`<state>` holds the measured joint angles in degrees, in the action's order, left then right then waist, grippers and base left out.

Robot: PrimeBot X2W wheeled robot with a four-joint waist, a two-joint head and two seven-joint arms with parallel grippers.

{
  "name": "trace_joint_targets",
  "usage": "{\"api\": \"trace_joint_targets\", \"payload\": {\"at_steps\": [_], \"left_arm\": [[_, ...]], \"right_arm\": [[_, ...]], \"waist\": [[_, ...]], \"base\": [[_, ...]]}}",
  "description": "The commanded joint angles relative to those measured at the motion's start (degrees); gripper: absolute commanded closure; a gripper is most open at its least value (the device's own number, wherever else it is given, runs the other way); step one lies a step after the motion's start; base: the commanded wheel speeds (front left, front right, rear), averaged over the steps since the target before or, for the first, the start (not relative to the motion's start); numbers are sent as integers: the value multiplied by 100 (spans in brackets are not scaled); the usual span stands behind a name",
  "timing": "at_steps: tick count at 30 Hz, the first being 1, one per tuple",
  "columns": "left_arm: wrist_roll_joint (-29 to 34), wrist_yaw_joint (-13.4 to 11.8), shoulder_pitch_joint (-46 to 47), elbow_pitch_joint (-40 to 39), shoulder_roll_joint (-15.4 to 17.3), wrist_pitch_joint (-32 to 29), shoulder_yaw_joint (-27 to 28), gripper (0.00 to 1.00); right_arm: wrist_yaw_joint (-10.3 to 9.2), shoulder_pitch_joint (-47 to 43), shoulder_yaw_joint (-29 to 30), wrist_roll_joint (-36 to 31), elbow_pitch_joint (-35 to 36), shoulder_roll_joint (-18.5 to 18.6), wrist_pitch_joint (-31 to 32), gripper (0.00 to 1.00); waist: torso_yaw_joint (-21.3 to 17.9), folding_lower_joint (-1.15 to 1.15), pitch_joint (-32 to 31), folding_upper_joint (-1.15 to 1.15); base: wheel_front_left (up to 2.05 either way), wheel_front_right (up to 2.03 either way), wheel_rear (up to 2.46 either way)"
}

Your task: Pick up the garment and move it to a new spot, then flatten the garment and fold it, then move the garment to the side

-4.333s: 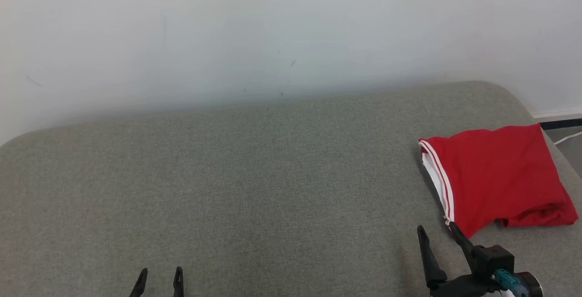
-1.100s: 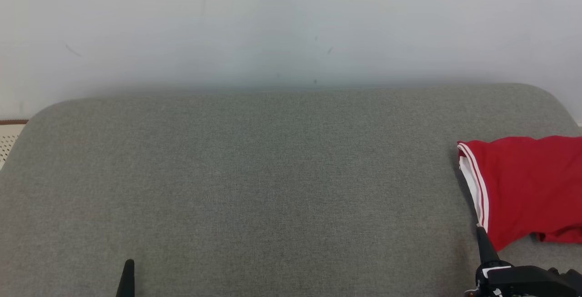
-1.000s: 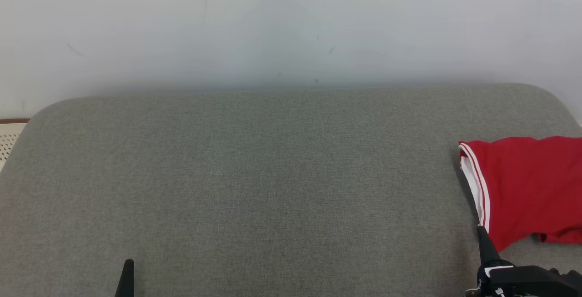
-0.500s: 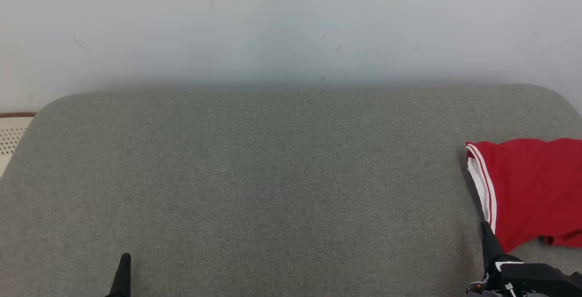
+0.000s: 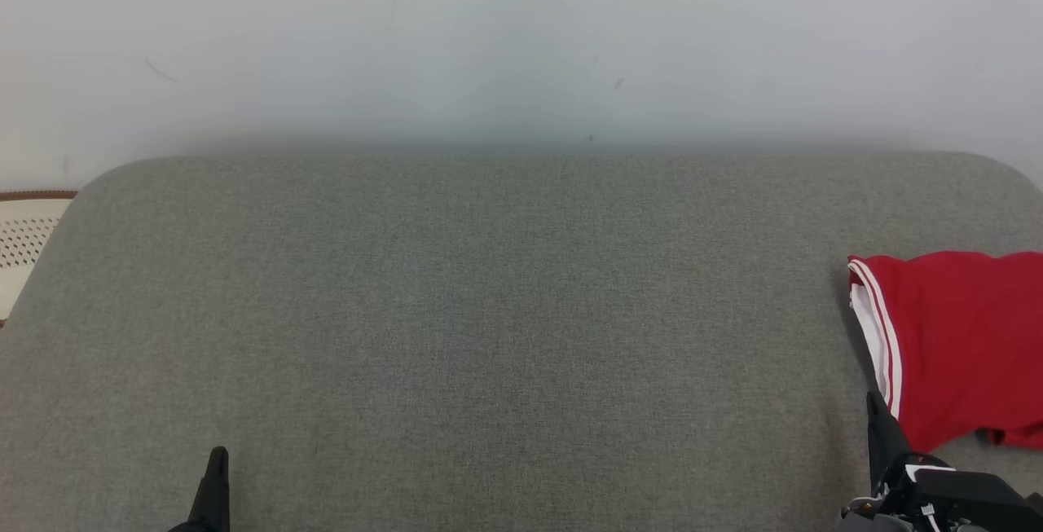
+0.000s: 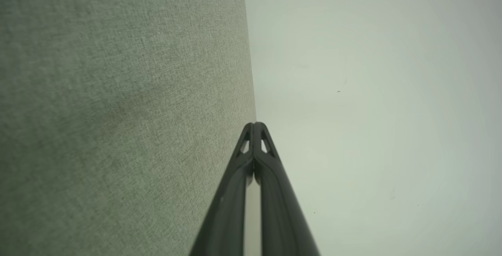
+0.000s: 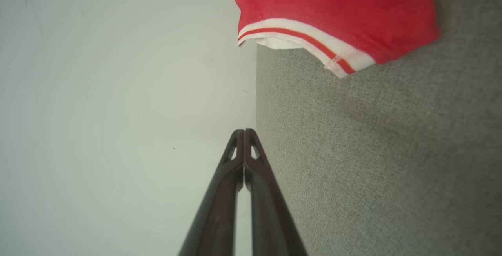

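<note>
On the grey fabric pad (image 5: 489, 312), far right: red garment (image 5: 953, 336) with white-striped hem lies flat, its right part cut off by the frame | right pincer (image 7: 244, 132): fingers pressed together, holding nothing, tip near the hem's lower corner; contact unclear | left pincer (image 6: 254, 124): closed tight, empty, well apart from the garment | head view: both pincers cut off at the bottom edge
</note>
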<state>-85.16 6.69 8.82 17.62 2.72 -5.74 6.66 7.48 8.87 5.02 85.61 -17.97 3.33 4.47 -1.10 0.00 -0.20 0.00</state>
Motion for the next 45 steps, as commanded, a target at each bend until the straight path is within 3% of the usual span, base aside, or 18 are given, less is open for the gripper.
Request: {"api": "trace_joint_targets", "payload": {"at_steps": [1, 16, 45], "left_arm": [[-147, 32, 87, -1, 26, -37, 30, 100], [-714, 95, 132, 15, 25, -179, 102, 100], [-692, 95, 129, 13, 24, -166, 97, 100]], "right_arm": [[2, 67, 34, 139, 35, -20, 31, 100], [2, 83, 149, 670, 97, -60, 170, 100], [2, 79, 141, 658, 92, -55, 158, 100]], "waist": [[14, 0, 6, 0], [110, 0, 45, 0], [110, 0, 45, 0]], "base": [[0, 0, 0], [0, 0, 0], [0, 0, 0]]}}
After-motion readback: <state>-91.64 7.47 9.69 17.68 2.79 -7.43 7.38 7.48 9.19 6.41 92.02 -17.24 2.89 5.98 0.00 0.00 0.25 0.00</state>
